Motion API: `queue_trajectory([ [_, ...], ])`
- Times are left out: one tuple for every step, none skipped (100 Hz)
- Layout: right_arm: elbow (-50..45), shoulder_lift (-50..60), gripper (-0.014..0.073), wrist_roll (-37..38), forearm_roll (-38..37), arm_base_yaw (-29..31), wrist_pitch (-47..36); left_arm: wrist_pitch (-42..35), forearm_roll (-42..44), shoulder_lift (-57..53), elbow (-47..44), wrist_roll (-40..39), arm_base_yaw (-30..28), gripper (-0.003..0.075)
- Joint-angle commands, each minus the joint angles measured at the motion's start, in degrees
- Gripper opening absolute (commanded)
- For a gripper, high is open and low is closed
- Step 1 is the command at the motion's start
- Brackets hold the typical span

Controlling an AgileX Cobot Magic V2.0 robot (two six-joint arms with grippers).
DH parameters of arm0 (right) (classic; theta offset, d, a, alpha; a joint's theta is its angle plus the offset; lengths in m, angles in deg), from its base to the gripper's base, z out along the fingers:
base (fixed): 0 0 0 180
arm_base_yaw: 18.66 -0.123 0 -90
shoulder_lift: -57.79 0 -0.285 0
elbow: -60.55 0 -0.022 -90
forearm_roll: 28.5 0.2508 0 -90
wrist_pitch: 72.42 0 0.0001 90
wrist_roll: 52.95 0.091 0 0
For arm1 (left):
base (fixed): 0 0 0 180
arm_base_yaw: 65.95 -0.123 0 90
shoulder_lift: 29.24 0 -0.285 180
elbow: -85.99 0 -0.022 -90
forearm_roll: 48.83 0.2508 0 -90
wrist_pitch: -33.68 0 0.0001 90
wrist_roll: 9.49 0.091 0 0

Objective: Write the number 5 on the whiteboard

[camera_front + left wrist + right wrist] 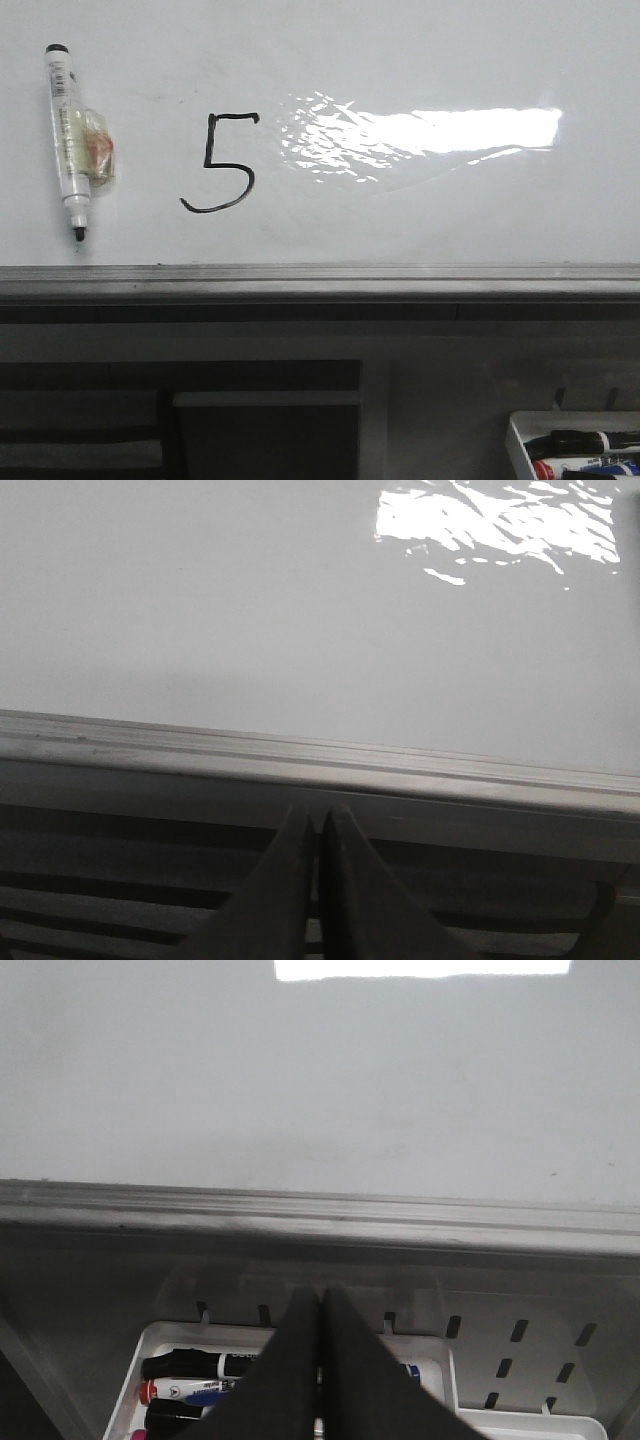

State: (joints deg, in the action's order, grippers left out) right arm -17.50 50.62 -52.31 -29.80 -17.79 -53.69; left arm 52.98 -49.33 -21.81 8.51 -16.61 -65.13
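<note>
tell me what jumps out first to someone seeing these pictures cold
The black hand-drawn number 5 on the whiteboard catches the eye first, left of centre in the front view, with a bright patch of light glare just to its right. Further left, an uncapped marker lies on the board, tip pointing towards the grey edge strip. Both grippers, left and right, sit shut off the board.

Marker (72, 140) left of number 5 (222, 163)

On the whiteboard (420, 60) you have bare surface right of the number 5 (222, 162); the marker (68, 140) lies left of it, the grey edge strip (320, 280) runs below.
</note>
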Motion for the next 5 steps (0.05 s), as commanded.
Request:
queue_trajectory([
  [-1.3, 1.0, -0.0062, 0.2, -0.6, 0.4, -0.4, -3.3, -0.5, -1.6, -1.0, -0.3, -0.1, -0.002],
  [-1.3, 1.0, -0.0062, 0.2, -0.6, 0.4, -0.4, -3.3, -0.5, -1.6, -1.0, -0.3, -0.1, -0.002],
  [-1.3, 1.0, -0.0062, 0.2, -0.6, 0.4, -0.4, -3.3, -0.5, -1.6, -1.0, -0.3, -0.1, -0.002],
  [-1.3, 1.0, -0.0062, 0.2, -0.6, 0.4, -0.4, -3.3, -0.5, -1.6, -1.0, -0.3, -0.1, -0.002],
  [-1.3, 1.0, -0.0062, 0.2, -0.6, 0.4, -0.4, -3.3, -0.5, -1.6, -1.0, -0.3, -0.1, -0.002],
])
